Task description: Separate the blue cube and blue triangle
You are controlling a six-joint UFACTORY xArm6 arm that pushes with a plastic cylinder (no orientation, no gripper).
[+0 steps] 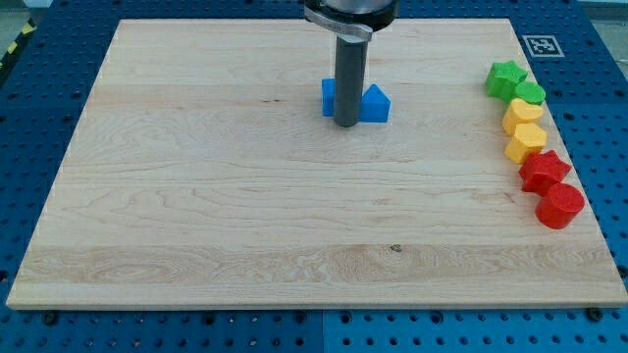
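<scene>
A blue cube and a blue triangle sit close together on the wooden board, above the middle of the view. My rod comes down from the view's top. My tip rests on the board right at the gap between the two blocks, at their lower edge. The rod hides the inner side of each block, so I cannot tell if they touch.
A column of blocks lies along the board's right edge: a green star, a green block, two yellow blocks, a red star and a red block. A fiducial marker sits at the top right corner.
</scene>
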